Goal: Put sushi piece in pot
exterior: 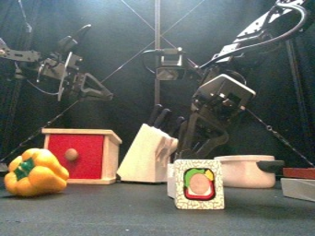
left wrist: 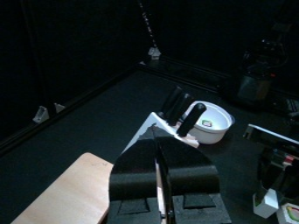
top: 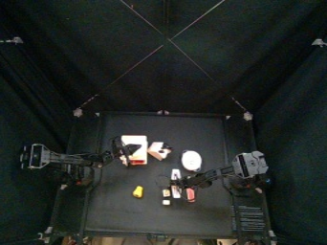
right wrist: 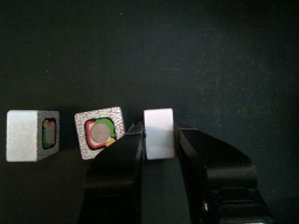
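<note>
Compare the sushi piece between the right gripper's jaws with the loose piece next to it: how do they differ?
The sushi piece between the jaws shows a plain white side; the neighbouring piece shows a speckled face with a red and green filling. The first sits between the right gripper's jaws; its neighbour lies free beside the jaw. Both are small blocks, about equal in size, on the black table.
</note>
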Tool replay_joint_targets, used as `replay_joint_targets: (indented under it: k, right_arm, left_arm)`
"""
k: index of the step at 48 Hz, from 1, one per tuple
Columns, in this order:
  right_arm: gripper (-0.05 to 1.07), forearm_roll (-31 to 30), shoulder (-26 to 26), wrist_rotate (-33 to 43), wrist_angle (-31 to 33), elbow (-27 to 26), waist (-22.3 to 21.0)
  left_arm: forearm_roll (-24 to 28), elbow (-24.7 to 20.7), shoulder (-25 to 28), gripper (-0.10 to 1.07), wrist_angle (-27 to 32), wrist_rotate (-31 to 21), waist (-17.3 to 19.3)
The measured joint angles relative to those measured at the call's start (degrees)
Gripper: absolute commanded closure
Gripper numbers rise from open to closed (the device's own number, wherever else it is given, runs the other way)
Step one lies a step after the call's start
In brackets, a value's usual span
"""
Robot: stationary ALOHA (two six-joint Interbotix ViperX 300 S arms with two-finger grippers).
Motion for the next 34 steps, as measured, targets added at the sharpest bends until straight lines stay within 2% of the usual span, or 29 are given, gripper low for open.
replay_joint_targets:
  k: [8, 17, 25, 34]
  right_arm:
    - [0.62, 0.0, -0.4, 0.4, 0.3, 0.0, -0.1]
    - [0.62, 1.0, -4.0, 0.9, 0.7, 2.1, -1.2]
    - [0.62, 2.7, -9.1, 1.0, -1.1, 5.6, -3.4]
    - [0.61, 4.6, -15.7, 1.1, -7.0, 11.3, -6.5]
  left_arm:
    - [0.0, -0.1, 0.0, 0.76, 0.0, 0.1, 0.0]
    - [0.0, 0.0, -0.1, 0.76, 0.0, 0.1, 0.0]
    - [0.0, 0.0, -0.1, 0.76, 0.1, 0.0, 0.0]
    - [0.0, 0.1, -0.2, 0.76, 0.1, 0.1, 0.0]
